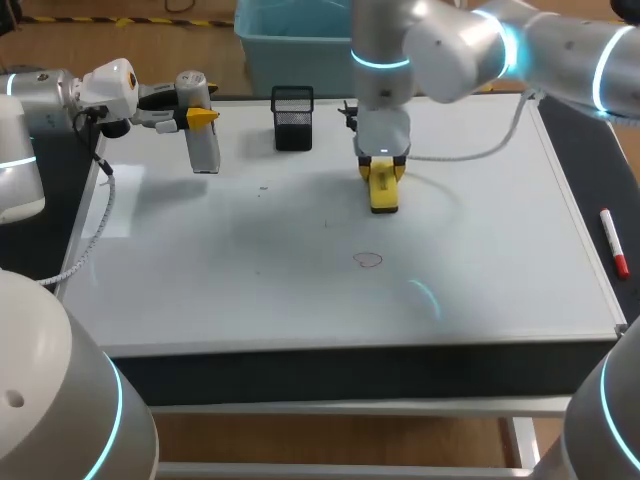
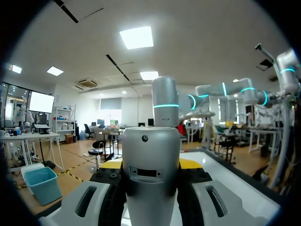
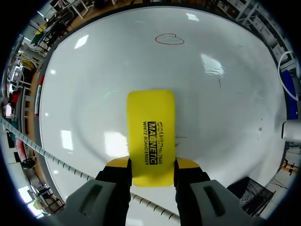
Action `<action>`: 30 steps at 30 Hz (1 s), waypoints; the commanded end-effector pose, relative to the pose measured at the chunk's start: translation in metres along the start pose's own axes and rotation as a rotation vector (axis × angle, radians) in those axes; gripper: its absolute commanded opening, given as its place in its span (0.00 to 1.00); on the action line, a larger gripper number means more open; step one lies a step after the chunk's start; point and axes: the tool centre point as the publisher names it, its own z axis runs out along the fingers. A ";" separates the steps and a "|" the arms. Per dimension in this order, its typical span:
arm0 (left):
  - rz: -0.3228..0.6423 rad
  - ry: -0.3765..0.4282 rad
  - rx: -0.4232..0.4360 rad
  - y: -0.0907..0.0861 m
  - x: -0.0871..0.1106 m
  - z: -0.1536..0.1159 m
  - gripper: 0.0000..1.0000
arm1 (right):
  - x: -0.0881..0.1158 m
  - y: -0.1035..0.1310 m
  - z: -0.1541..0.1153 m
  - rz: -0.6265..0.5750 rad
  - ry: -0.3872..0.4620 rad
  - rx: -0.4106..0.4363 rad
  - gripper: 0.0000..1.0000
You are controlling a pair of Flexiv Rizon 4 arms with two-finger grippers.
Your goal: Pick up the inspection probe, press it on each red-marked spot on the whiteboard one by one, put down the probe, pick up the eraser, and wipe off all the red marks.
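Observation:
A yellow eraser [image 1: 384,190] is clamped between the fingers of my right gripper [image 1: 383,172], low over the whiteboard [image 1: 480,250] near its far middle. In the right wrist view the eraser [image 3: 151,136] juts ahead of the gripper [image 3: 153,163], and a thin red outline mark [image 3: 169,39] lies further ahead on the board. The head view places that mark [image 1: 368,260] nearer the front than the eraser. My left gripper [image 1: 196,115] is raised over the far left corner, shut on the grey cylindrical probe [image 1: 203,145]. The probe [image 2: 150,174] fills the space between the fingers of that gripper [image 2: 150,165].
A black mesh holder [image 1: 292,118] stands at the board's far edge, left of the right gripper. A red marker [image 1: 614,242] lies off the board's right edge. A white cable [image 1: 480,150] trails from the right arm across the far right of the board.

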 end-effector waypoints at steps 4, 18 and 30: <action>-0.001 0.004 0.000 0.000 -0.001 0.000 0.00 | 0.025 0.000 0.007 0.027 0.007 0.005 0.00; -0.001 0.004 0.000 0.000 -0.001 0.000 0.00 | 0.060 -0.005 -0.005 0.103 0.002 0.025 0.00; -0.001 0.004 0.000 0.000 -0.001 0.000 0.00 | 0.128 -0.023 -0.053 0.169 -0.011 0.046 0.00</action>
